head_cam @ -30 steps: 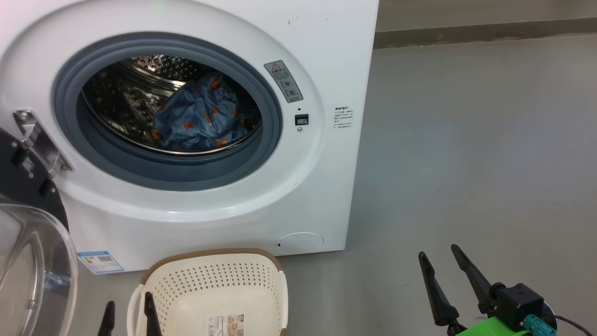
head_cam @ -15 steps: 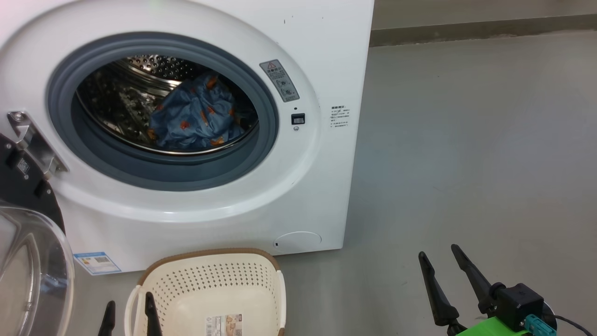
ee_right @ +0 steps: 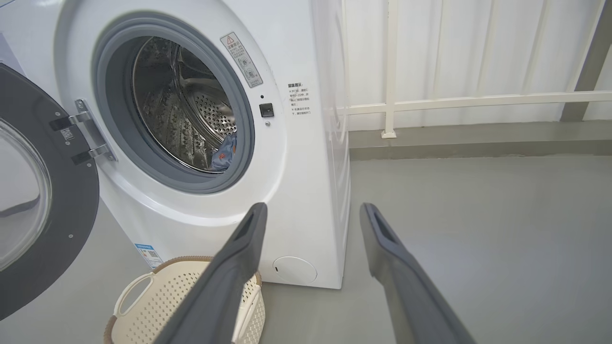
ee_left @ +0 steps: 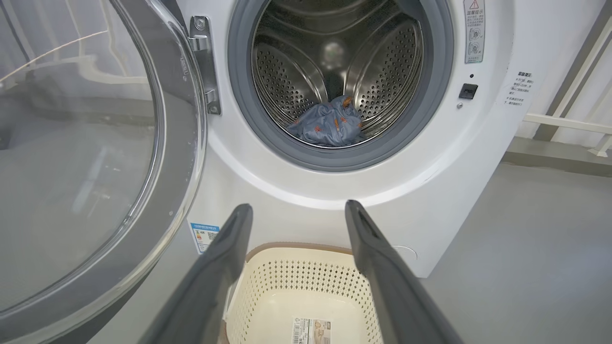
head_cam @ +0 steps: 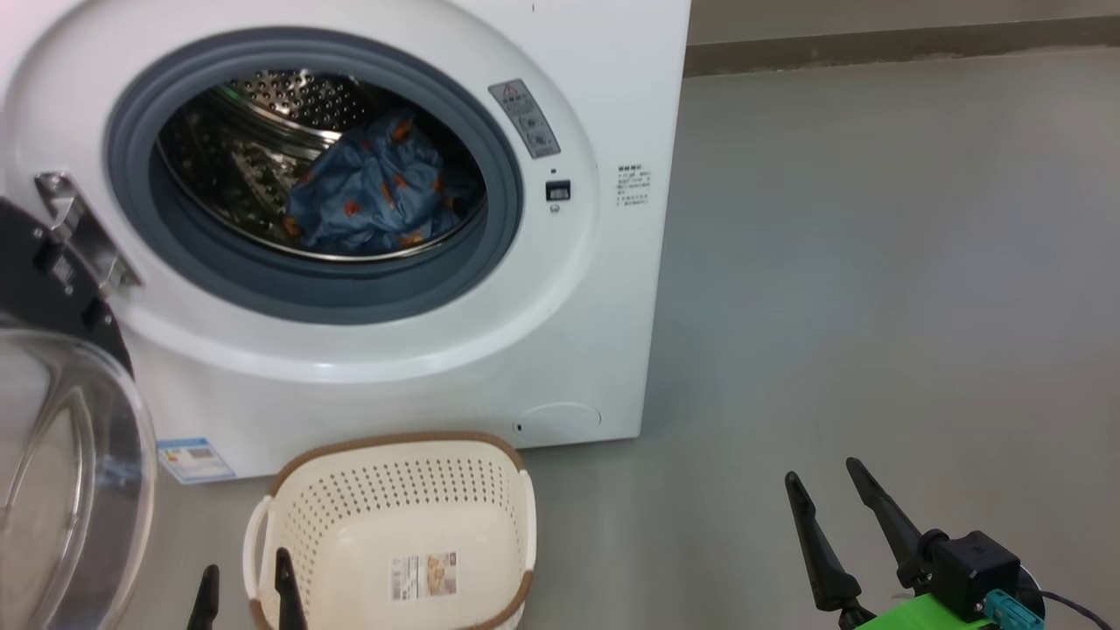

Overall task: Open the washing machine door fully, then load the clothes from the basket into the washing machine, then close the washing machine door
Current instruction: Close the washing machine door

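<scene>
drum mouth (head_cam: 236,166): unobstructed | door (head_cam: 61,437): swung aside left | basket (head_cam: 394,437): low before opening, probably clear of reach

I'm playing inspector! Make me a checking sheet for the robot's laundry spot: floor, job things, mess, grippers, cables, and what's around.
Surface: grey floor, no spills seen.
Washing machine: white front-loader, drum opening uncovered.
Washing machine door: swung open on its hinge at the left.
Clothes: blue printed bundle inside the drum.
Basket: on the floor before the machine, no clothes seen inside, label on its bottom.
Clutter: nothing seen.
Grippers: left gripper open by the basket; right gripper open over the floor; both hold nothing.
Cables: dark cable beside the right gripper.
Surroundings: white railing beyond the machine.
</scene>
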Tool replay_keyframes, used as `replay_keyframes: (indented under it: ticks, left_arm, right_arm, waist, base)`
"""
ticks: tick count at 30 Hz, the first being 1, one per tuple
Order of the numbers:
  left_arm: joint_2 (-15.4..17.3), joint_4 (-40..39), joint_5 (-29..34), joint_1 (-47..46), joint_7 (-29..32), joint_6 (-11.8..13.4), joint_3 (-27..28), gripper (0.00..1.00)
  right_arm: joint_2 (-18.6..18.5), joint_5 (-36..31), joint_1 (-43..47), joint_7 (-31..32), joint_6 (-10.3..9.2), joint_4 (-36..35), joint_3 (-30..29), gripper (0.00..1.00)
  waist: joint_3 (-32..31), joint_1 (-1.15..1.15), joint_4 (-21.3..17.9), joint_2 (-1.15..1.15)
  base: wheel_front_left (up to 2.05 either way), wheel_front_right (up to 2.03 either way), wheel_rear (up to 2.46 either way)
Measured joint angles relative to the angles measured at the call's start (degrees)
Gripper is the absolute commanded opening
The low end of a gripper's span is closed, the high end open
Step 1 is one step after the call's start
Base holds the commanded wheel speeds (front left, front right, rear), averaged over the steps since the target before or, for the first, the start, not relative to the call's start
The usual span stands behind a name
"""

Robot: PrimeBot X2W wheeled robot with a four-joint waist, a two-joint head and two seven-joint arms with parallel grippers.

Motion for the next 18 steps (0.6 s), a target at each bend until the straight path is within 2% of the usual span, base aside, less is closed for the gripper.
replay_keyframes:
  ticks: [9,18]
  left_arm:
    - [0.0,-0.1,1.1,0.0,0.0,0.0,-0.1,1.0]
    - [0.0,-0.1,1.4,0.0,0.0,0.4,-0.4,1.0]
  right_arm:
    - [0.0,0.0,0.0,0.0,0.0,0.0,0.1,1.0]
    - [0.0,0.0,0.0,0.0,0.0,0.0,0.1,1.0]
  waist:
    - [-0.2,0.0,-0.2,0.0]
    - [-0.1,0.0,-0.1,0.0]
  base:
    - [-1.74,1.74,0.0]
    - [-0.54,0.54,0.0]
